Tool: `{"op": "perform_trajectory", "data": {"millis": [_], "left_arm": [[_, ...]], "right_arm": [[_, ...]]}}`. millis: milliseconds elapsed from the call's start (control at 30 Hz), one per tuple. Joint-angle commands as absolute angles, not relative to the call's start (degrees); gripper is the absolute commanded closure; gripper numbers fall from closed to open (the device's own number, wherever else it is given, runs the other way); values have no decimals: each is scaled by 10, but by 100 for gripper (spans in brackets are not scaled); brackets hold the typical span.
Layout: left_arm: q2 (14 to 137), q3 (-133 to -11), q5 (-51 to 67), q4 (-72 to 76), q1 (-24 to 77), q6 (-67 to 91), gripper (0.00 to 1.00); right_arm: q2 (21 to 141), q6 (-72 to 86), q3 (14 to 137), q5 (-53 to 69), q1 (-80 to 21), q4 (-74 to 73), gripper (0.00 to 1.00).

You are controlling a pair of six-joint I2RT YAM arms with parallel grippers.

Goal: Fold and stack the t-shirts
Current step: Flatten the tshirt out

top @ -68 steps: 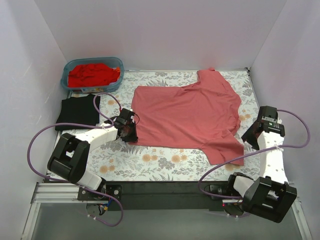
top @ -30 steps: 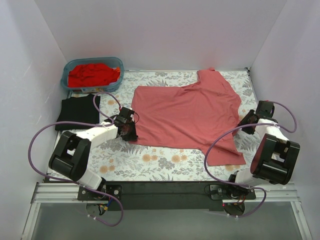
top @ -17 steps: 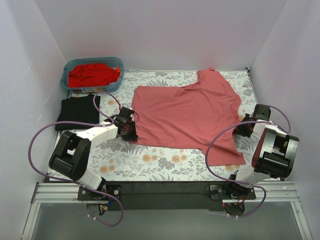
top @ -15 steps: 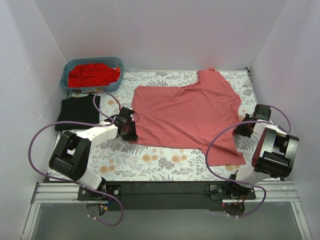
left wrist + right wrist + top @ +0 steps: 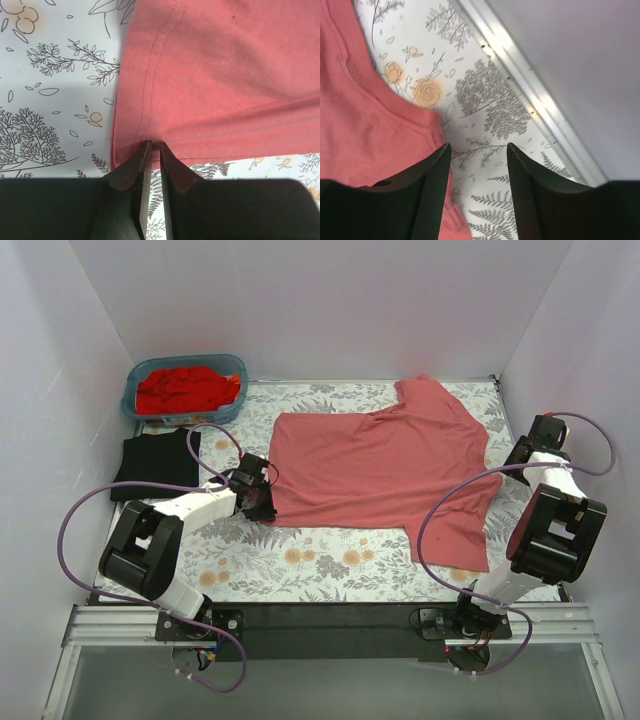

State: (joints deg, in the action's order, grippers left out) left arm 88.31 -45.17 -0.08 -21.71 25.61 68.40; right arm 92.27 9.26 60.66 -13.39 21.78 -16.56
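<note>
The salmon-pink t-shirt (image 5: 380, 475) lies spread on the floral cover. My left gripper (image 5: 262, 504) is shut on its near-left hem corner; in the left wrist view the fingers (image 5: 151, 146) pinch the hem of the pink cloth (image 5: 225, 75). My right gripper (image 5: 522, 454) is open and empty just off the shirt's right edge. In the right wrist view its jaws (image 5: 477, 147) stand wide over bare cover, with the shirt's edge (image 5: 365, 130) at the left finger. A folded black t-shirt (image 5: 157, 462) lies at the left. Red t-shirts (image 5: 187, 388) fill a bin.
The blue bin (image 5: 133, 400) stands at the far left corner. White walls close in the table on three sides. The table's metal edge rail (image 5: 520, 85) runs close to the right gripper. Purple cables loop from both arms.
My right gripper has moved away and to the right, from the shirt's near-right sleeve towards the right wall. The shirt's near-right part has shifted right. The left gripper has stayed put.
</note>
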Motion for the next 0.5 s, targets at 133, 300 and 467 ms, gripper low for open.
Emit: {"op": "perform_trajectory", "data": {"millis": [133,300,467], "left_arm": [[913,-431,-22,-250,253,677,89],[910,-431,-25,-250,253,678,88],[907,-432,-27,-250,252,679,87]], "right_arm": [[890,105,628,-112,194,-237,43],[806,163,541,12,166,-258,46],[734,165,424,89,160,-265,48]]}}
